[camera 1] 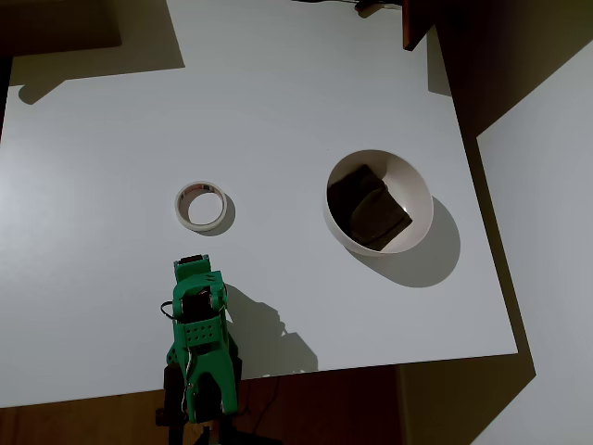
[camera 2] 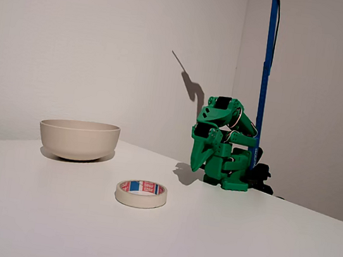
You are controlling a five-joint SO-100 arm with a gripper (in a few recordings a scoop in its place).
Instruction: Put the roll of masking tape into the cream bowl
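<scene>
A green arm (camera 2: 224, 142) is pictured folded back on its base at the worktop's (camera 1: 278, 93) edge, its pincer (camera 1: 190, 264) tucked down close to the surface and carrying nothing; whether the jaws stand apart or together cannot be told from either view. The roll of masking tape (camera 1: 202, 206) is seen lying flat on the white worktop, hole upward, just ahead of the folded arm in the overhead view and well apart from the cream bowl (camera 1: 422, 190), which stands to the right in that view. In the fixed view the roll of masking tape (camera 2: 141, 194) appears low and in front, with the cream bowl (camera 2: 78, 139) behind it to the left. A dark brown folded cloth is shown already resting inside the bowl, so the tape would have to be set down on or beside it. The roll is judged to be light and fairly stiff, its smooth outer face perhaps a little slippery; the surest hold would probably be taken across the ring's wall, one finger lowered into the wide hole and the other outside, since the full width may be too broad for the jaws. The task is judged not yet begun
</scene>
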